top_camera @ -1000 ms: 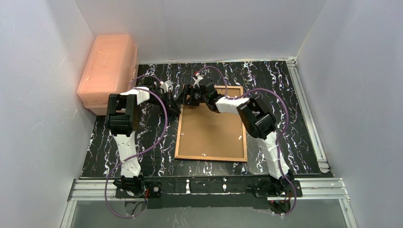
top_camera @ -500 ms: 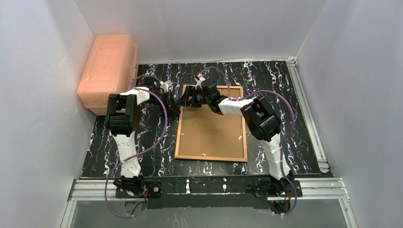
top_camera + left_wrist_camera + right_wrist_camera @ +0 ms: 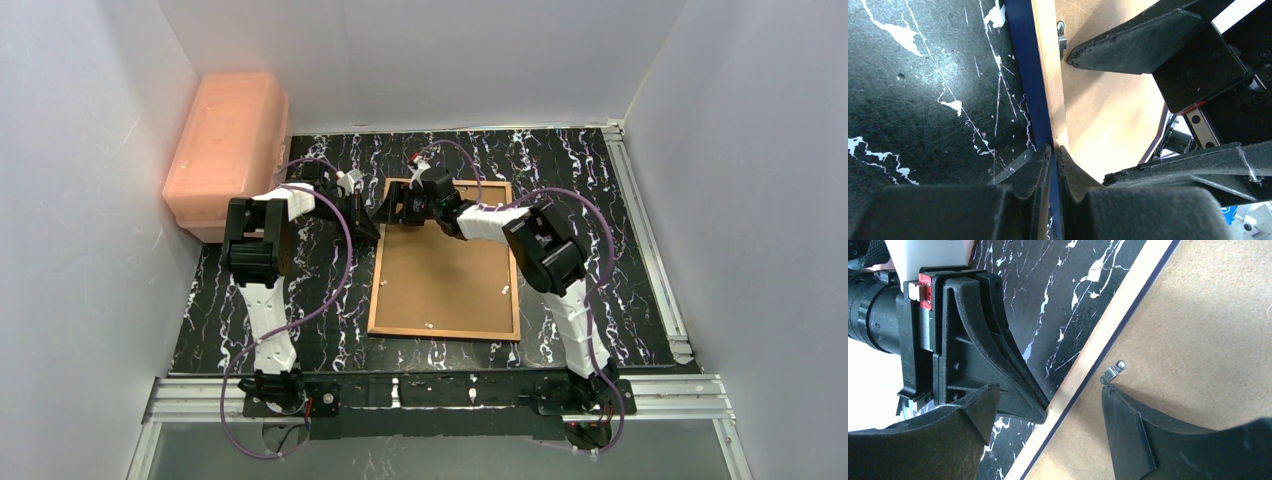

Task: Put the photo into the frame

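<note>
The left tool (image 3: 1053, 152) is closed, its two fingertips pinching the left edge of the frame (image 3: 1049, 85): one pad on the navy front border, the other on the light wood rear edge. The right tool (image 3: 1048, 388) is spread wide and holds nothing. It straddles the same edge just beside the left tool. One of its fingers (image 3: 965, 415) hangs over the black marbled surface (image 3: 923, 100) outside the frame, and the other is over the brown backing board (image 3: 445, 275). That second fingertip sits just beside a small metal clip (image 3: 1113, 371) fixed at the board's rim; whether it touches the clip cannot be told.

The frame lies back side up near the middle of the surface, board uppermost. Both tools meet at its far-left corner, and both arms reach in from the near edge. Whether the gripped edge is lifted off the surface cannot be told. A pink lidded box (image 3: 225, 150) stands well apart at the far-left corner, against the white wall.
</note>
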Robot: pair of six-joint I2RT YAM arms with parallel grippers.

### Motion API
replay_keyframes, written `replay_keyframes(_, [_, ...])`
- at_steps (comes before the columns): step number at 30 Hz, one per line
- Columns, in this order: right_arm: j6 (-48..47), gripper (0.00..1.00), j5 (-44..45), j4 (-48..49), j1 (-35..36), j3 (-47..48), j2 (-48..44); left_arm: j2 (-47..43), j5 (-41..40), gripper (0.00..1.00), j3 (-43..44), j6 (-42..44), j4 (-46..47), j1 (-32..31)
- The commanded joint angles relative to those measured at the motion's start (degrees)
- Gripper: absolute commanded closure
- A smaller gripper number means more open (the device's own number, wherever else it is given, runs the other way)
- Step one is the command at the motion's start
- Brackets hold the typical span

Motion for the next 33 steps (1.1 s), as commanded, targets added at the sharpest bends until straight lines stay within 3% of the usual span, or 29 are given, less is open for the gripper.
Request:
replay_keyframes(1, [-1.52,0.17,1.13,-0.45,-0.37,1.27,0.44,-0.62,-2.13,0.94,-1.65,1.36,-2.48,-0.98])
replay_keyframes(33, [1.05,0.19,2.46,1.46,0.03,2.65,3.62,-0.79,-2.13,0.94,-1.66,1.94,-2.40,-0.98])
